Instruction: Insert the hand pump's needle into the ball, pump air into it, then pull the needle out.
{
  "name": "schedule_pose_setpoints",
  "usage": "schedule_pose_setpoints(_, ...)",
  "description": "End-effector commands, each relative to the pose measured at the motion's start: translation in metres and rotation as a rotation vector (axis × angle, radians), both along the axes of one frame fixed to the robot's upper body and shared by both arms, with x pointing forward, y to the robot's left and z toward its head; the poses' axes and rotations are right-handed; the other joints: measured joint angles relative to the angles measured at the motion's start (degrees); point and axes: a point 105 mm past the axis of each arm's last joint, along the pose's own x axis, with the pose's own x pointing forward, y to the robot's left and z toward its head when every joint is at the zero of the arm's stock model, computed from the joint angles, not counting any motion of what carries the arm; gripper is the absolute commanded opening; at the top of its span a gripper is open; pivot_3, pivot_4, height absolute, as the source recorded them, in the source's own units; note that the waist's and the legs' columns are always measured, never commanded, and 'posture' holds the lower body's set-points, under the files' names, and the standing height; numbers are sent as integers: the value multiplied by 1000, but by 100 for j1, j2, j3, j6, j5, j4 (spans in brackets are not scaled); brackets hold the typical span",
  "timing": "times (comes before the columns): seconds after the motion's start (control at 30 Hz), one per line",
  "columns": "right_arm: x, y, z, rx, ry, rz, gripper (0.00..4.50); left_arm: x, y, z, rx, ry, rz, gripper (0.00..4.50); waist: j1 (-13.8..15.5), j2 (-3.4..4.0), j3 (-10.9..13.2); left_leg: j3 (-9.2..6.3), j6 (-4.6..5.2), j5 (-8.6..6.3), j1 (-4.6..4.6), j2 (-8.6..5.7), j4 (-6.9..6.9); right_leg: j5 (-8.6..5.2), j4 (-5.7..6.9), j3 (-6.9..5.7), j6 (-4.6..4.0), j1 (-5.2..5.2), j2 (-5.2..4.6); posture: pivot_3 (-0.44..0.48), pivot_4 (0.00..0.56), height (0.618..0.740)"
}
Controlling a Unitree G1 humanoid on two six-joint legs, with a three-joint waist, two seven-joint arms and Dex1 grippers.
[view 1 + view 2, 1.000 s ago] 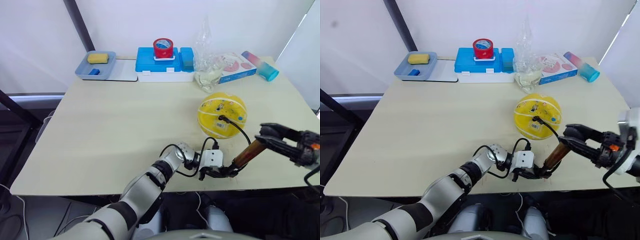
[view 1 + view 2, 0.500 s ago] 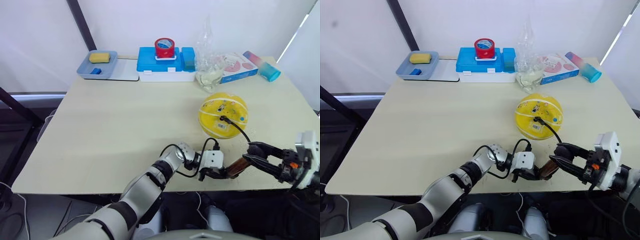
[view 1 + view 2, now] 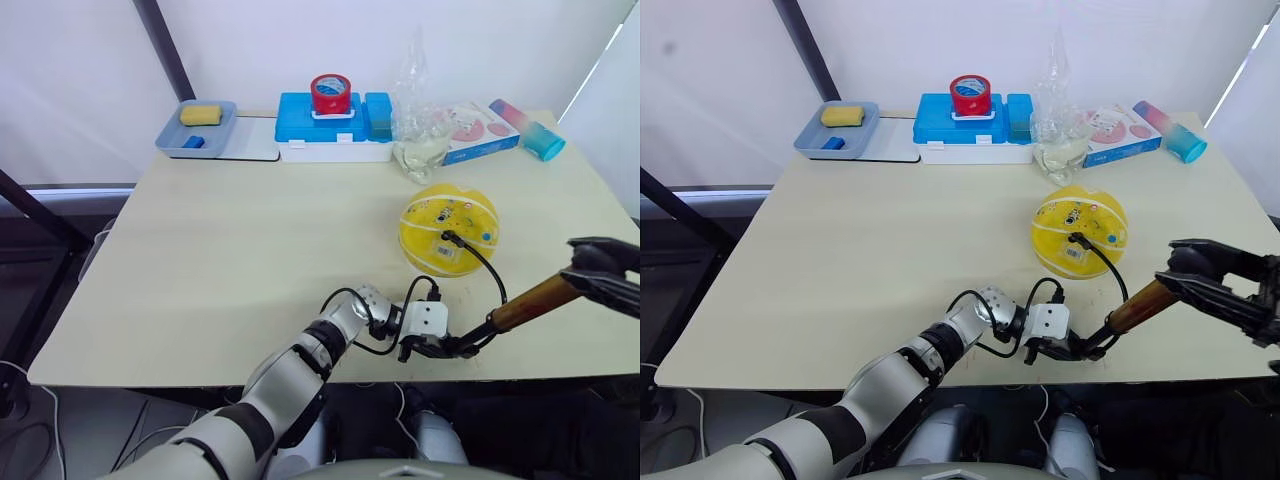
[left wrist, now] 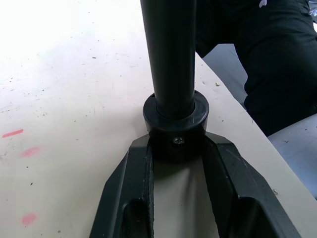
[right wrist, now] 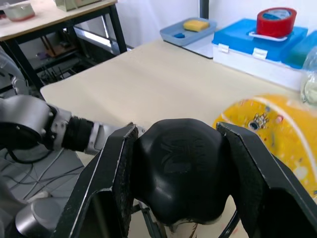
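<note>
Hand pump (image 3: 532, 301) slanted above the near edge of the tabletop (image 3: 230, 260), nearer than the ball (image 3: 447, 231) and just beside it; bronze barrel rising from a black base cap toward a black handle. Base cap pinned between the fingers of the left hand (image 3: 440, 345), seen up close in the left wrist view, with both fingers (image 4: 130, 183) pressed against the cap's sides. Handle clamped in the right hand (image 3: 1188, 277), fingers (image 5: 115, 173) closed against either side of the rounded knob in the right wrist view. Thin black hose (image 3: 484, 264) arching from the pump's lower end up to a needle fitting seated in the ball's near face. Ball: yellow, dotted, resting on the tabletop. Beyond the ball, toward the far edge: a crumpled clear plastic bag (image 3: 418, 110) and a flat pink-and-white box (image 3: 472, 131), with a teal cup (image 3: 546, 145) lying beside the box. Left of the bag: a blue-lidded case (image 3: 335, 127) bearing a red tape roll (image 3: 331, 94); farther left, a grey tray (image 3: 196, 130) holding a yellow sponge (image 3: 200, 114).
</note>
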Motion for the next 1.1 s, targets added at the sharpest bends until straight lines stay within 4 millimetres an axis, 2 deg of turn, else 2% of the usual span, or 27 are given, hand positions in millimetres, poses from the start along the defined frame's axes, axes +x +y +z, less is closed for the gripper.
schedule_pose_setpoints(0.03,-2,-14,36,-2,-121,-72,2003,-28,-13,-18,69,56,-88,935,-3,3,0,1,0,0,0,0,0,0,0,1,0,0,0,0,150,729)
schedule_pose_setpoints(0.1,-2,-14,37,-8,-112,-73,2003,-28,-12,-18,70,55,-88,935,0,3,1,0,0,0,0,0,0,0,1,1,0,-1,-1,0,150,729)
schedule_pose_setpoints(0.17,0,-12,28,-18,-74,-65,2003,-28,-12,-18,70,55,-88,935,0,4,2,0,0,0,0,0,0,0,1,1,0,-1,0,0,150,729)
schedule_pose_setpoints(0.47,3,7,-41,-13,131,-15,2003,-27,-12,-18,69,57,-83,934,-4,-20,-7,-1,-1,1,3,0,1,0,2,1,1,3,0,0,150,729)
schedule_pose_setpoints(0.67,4,19,-77,-16,245,34,2003,-28,-9,-20,77,50,-93,934,-1,-17,-9,-1,-2,2,4,0,1,0,2,0,0,3,1,0,150,729)
schedule_pose_setpoints(0.83,5,26,-109,-36,266,58,2003,-29,-10,-20,75,52,-92,934,0,-14,-13,-3,-3,2,4,0,1,0,1,-2,0,5,1,0,150,729)
schedule_pose_setpoints(0.9,7,28,-117,-6,235,48,2003,-31,-11,-21,73,54,-96,934,0,-13,-17,-3,-3,2,4,0,0,0,1,-2,0,5,1,0,150,729)
schedule_pose_setpoints(1.0,9,23,-125,-59,182,39,2003,-33,-11,-22,72,57,-100,934,-4,-6,-25,-9,-4,3,4,-2,2,-1,1,-10,0,10,2,0,150,729)
schedule_pose_setpoints(1.1,12,19,-111,-40,106,42,2003,-33,-12,-22,71,57,-101,934,2,-6,-23,-13,-6,5,5,-2,1,-1,2,-12,0,10,2,0,150,729)
